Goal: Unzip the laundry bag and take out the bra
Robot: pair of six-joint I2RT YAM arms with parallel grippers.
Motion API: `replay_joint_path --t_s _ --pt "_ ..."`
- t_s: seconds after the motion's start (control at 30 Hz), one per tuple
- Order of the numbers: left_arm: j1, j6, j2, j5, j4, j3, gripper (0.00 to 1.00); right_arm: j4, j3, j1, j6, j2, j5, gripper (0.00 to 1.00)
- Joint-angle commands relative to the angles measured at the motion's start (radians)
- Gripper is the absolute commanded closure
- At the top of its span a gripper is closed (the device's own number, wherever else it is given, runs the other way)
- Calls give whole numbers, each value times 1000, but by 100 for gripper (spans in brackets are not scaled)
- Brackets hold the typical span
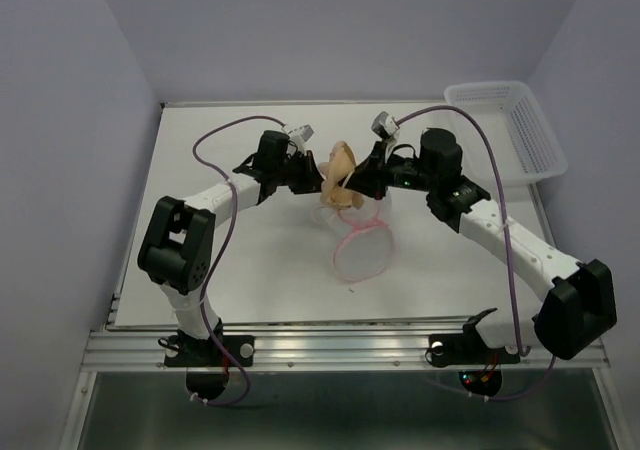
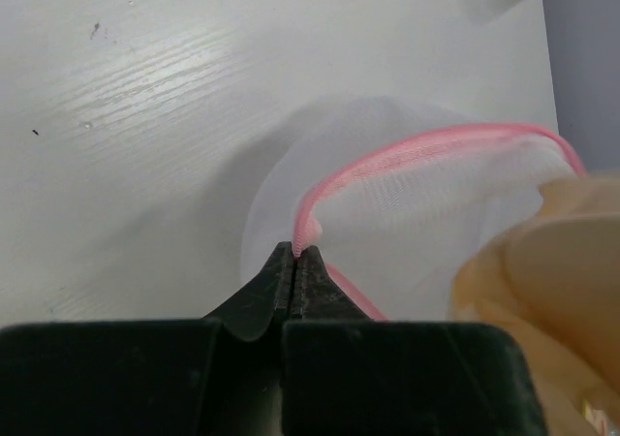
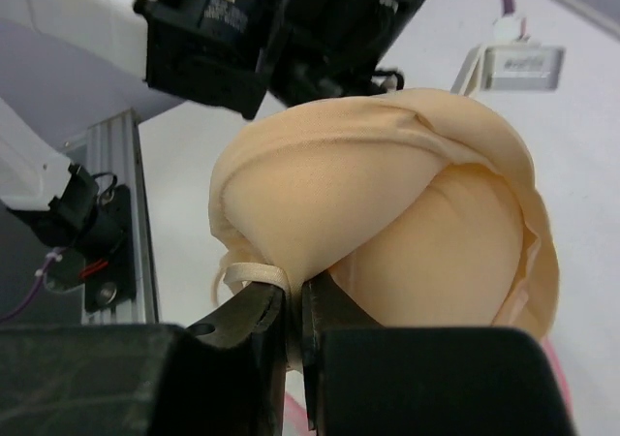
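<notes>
The laundry bag [image 1: 360, 245] is a translucent white mesh pouch with a pink zipper rim. It lies open on the white table, its rim gaping. My left gripper [image 2: 294, 252] is shut on the pink rim [image 2: 426, 145] and holds it up. My right gripper [image 3: 294, 295] is shut on the bra [image 3: 387, 223], a peach-tan piece with two padded cups. In the top view the bra [image 1: 340, 175] hangs between the two grippers, above the bag's far end. It also shows at the right edge of the left wrist view [image 2: 552, 281].
A white plastic lattice basket [image 1: 510, 125] stands at the table's back right corner. The table's metal front rail [image 1: 330, 348] runs below the arm bases. Purple cables loop over both arms.
</notes>
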Motion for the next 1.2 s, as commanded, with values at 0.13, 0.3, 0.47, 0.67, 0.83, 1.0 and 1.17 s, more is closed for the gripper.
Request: replay_joint_path --t_s 0.13,0.3,0.47,0.67,0.83,1.0,1.17 --pt "3 -4 -20 -57 -4 25 100 103 99 -90 105 -115 314 99" --pt "4 -4 -61 -73 -4 7 100 -33 208 -185 52 -82 645 99" --pt "18 -1 -127 -113 -18 -8 100 -114 355 -354 53 29 928 99" --pt "87 -27 -167 -162 -30 -30 100 -213 539 -541 88 225 1206 99" --pt "139 -27 -170 -195 -43 -36 100 -254 613 -624 68 350 1255 95" --pt "176 -38 -146 -201 -55 -30 100 -280 630 -662 107 420 1248 68" --pt "182 -36 -138 -195 -55 -33 100 -383 679 -672 125 480 1260 0"
